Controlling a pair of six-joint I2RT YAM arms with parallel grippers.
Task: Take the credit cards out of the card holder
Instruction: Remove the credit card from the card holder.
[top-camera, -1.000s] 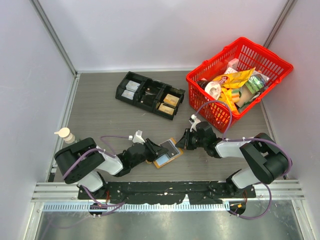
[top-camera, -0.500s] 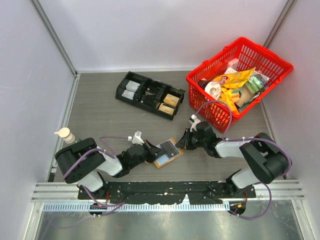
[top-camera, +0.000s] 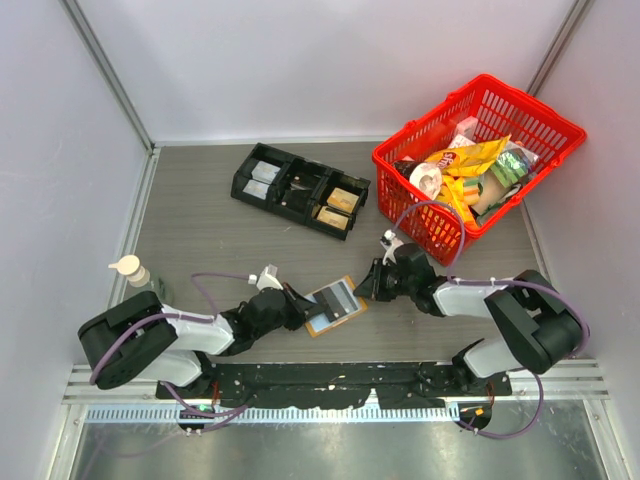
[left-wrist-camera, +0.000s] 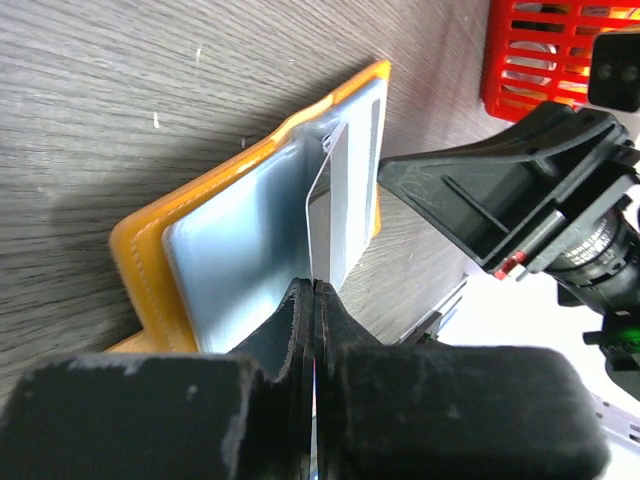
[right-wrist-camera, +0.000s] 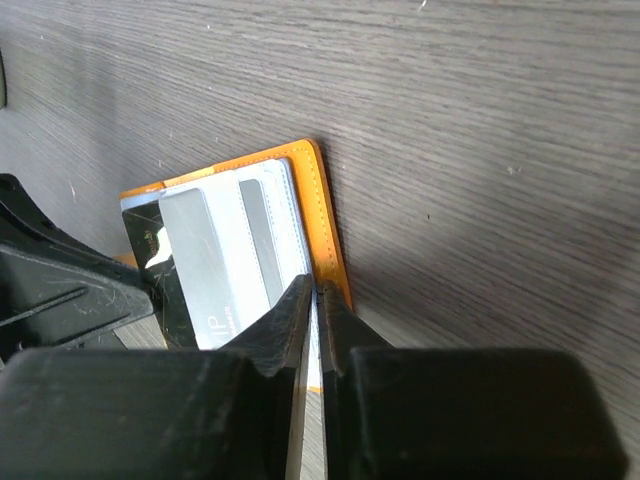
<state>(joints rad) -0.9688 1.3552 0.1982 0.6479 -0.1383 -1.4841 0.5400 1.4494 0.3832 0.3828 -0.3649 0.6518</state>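
Note:
The card holder (top-camera: 343, 313) lies open on the table, tan-orange outside with pale blue-grey panels inside. My left gripper (top-camera: 297, 305) is at its left end, shut on the edge of a thin silver credit card (left-wrist-camera: 326, 205) that stands partly out of a blue-grey panel (left-wrist-camera: 235, 235). My right gripper (top-camera: 371, 286) is at the holder's right end, shut on its orange edge (right-wrist-camera: 326, 225). The right wrist view shows a silver card (right-wrist-camera: 205, 262) and a grey one (right-wrist-camera: 262, 240) in the panel. My left gripper's finger (right-wrist-camera: 60, 290) shows there at the left.
A black compartment tray (top-camera: 300, 190) with small packets stands at the back. A red basket (top-camera: 476, 160) full of snack packs is at the back right. A small white bottle (top-camera: 132, 270) stands at the left edge.
My left arm has drawn back to the left and lower. The card in its jaws has come further out of the holder. My right gripper has stayed on the holder's edge.

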